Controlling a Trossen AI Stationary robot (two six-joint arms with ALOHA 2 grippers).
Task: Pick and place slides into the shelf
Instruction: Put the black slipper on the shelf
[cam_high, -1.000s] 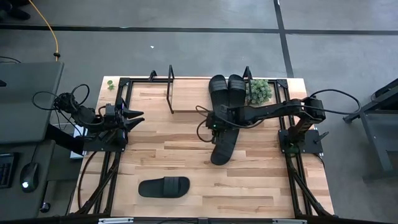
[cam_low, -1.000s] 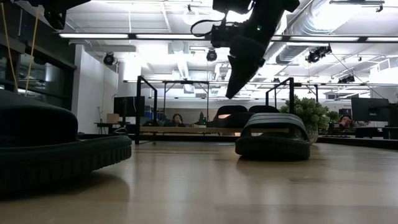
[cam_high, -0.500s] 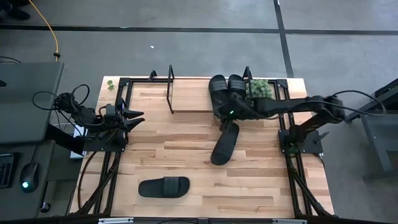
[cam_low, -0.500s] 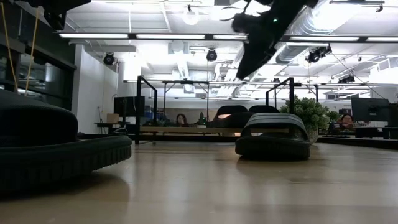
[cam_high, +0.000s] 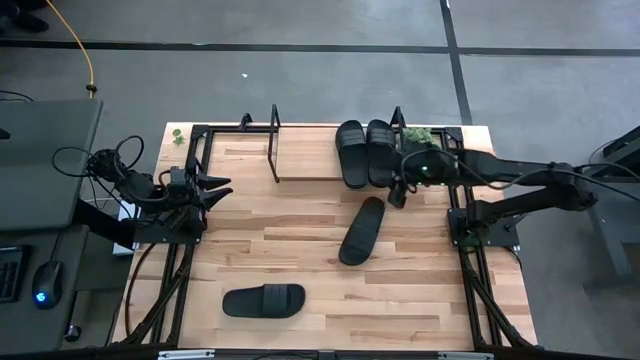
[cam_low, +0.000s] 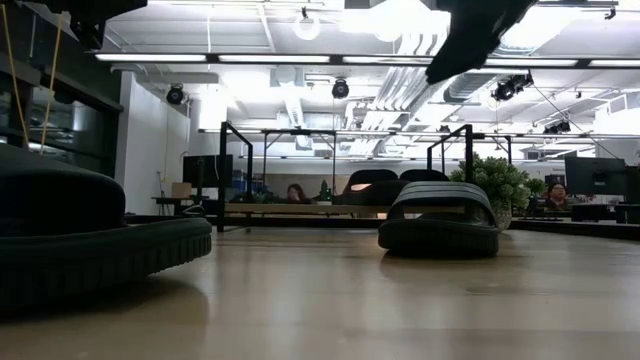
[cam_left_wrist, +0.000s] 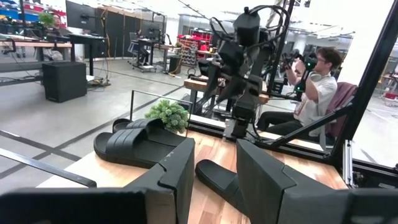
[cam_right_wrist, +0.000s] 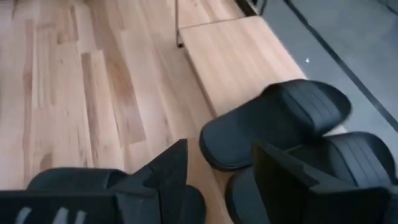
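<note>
Two slides (cam_high: 363, 152) already sit side by side on the shelf (cam_high: 305, 158), at its right end, so half your job looks done. Starting well left of the shelf, your left gripper (cam_high: 218, 185) waits over the table's edge with its fingers spread and nothing between them. In front of the shelf and far toward the near edge, one slide (cam_high: 263, 300) lies flat. Nearer, just in front of the shelf's right half, another slide (cam_high: 361, 230) lies at a slant. At the shelf's right end, your right gripper (cam_high: 398, 192) hangs beside the shelved pair, fingers parted and empty. The board left of that pair is bare, probably kept free for the remaining two.
</note>
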